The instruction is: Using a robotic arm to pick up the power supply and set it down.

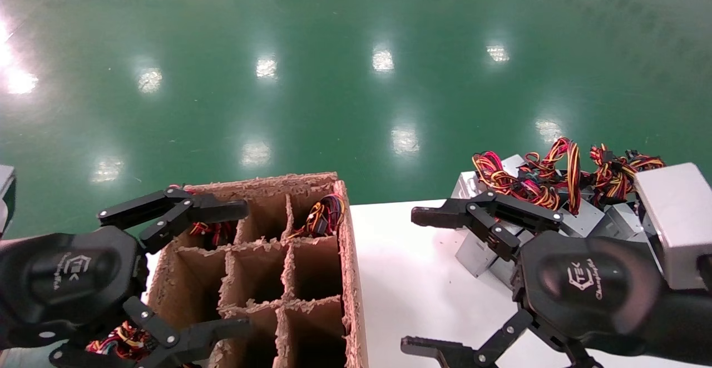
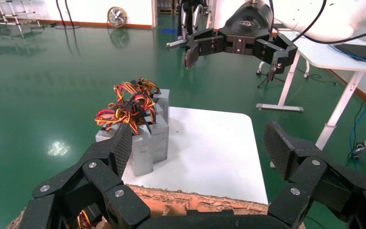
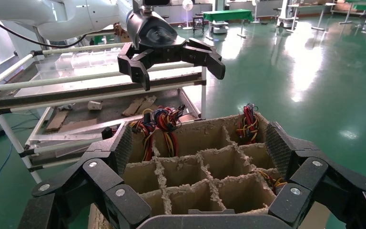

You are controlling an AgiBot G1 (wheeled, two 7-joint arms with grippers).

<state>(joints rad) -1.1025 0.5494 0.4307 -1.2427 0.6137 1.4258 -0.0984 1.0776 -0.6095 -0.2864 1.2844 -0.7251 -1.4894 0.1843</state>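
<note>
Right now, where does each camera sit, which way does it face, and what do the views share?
Head: up high, looking down at the left gripper, right gripper and cardboard box.
Left wrist: behind its open gripper, facing the power supplies and white table.
Right wrist: behind its open gripper, facing the box.
Shared: each wrist view shows the other gripper.

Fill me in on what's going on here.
A two-armed robot is moving power supplies, which sit in a cluster with tangled wires on a white table, into a divided cardboard box. Several cells already show wires. Right now nothing is held: the right gripper hangs open over the table beside the cluster, and the left gripper hangs open at the box's left side.
</note>
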